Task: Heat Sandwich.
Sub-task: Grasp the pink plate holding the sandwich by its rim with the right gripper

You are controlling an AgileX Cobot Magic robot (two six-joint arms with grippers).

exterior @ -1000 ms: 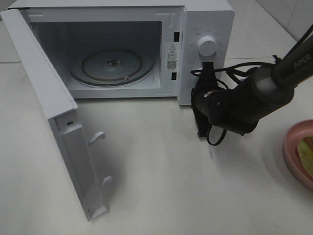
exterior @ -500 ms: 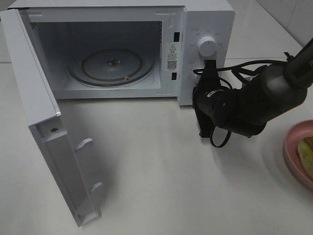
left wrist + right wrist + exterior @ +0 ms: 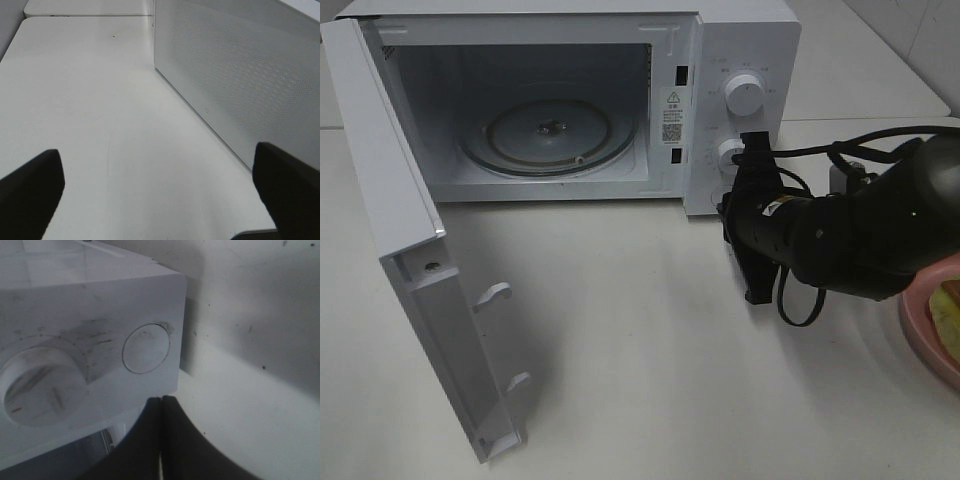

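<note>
Two grippers: left gripper [image 3: 157, 152] spread wide above the white table [image 3: 75, 90], next to a dotted white panel [image 3: 240, 75]; right gripper [image 3: 161, 401] pressed together, pinching nothing
Right gripper's place: in front of the microwave's [image 3: 740, 40] control panel, tips close to its round button [image 3: 146, 347]
Door [image 3: 400, 200]: swung wide open on the microwave's left, glass turntable [image 3: 550, 135] showing inside
Sandwich [image 3: 948, 315]: on a pink plate [image 3: 918, 325], well right of the microwave, half cut off from sight, apart from both grippers
</note>
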